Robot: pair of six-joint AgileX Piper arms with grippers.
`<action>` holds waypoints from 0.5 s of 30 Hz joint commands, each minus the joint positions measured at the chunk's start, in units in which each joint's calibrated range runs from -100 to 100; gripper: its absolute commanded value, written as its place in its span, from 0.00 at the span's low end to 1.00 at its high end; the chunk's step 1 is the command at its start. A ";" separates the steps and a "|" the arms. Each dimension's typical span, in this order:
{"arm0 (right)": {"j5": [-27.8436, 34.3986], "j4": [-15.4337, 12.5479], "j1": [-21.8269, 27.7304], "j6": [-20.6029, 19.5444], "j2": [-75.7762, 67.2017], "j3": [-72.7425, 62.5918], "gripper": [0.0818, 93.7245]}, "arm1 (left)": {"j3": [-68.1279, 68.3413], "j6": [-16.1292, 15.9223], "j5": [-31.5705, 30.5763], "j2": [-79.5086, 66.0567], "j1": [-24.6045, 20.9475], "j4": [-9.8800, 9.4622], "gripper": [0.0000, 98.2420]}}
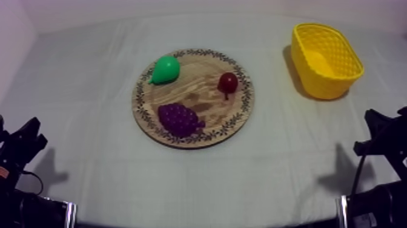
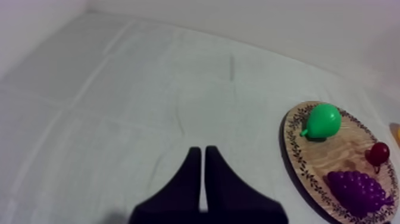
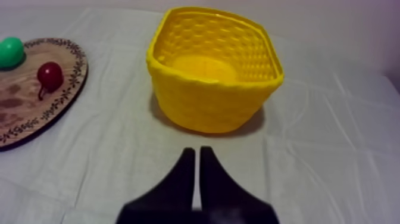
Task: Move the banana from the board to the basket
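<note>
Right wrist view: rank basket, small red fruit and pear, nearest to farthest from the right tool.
From the right tool:
1. basket, just ahead of the tool.
2. small red fruit, off to the side, on the board near its rim.
3. pear, beyond the red fruit on the same board.

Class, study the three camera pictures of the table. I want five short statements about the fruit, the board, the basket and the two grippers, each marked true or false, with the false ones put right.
1. The round wooden board bears a pear, a small red fruit and a bunch of grapes. True.
2. The yellow basket stands on the board. False: it stands on the cloth, apart from the board.
3. The left gripper is shut on nothing. True.
4. The right gripper holds the small red fruit. False: it is shut on nothing, facing the basket.
5. The grapes lie in the basket. False: they lie on the board.
</note>
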 commanded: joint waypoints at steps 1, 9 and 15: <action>0.19 0.04 -0.07 0.07 0.00 0.05 0.01 | 0.01 -0.01 -0.02 0.00 -0.01 0.00 0.00; 0.25 0.05 -0.15 0.58 -0.05 0.05 0.01 | 0.01 0.01 -0.02 0.00 -0.01 0.00 0.00; 0.25 0.05 -0.16 0.76 -0.05 0.05 0.01 | 0.01 0.01 -0.02 0.00 -0.01 0.00 0.00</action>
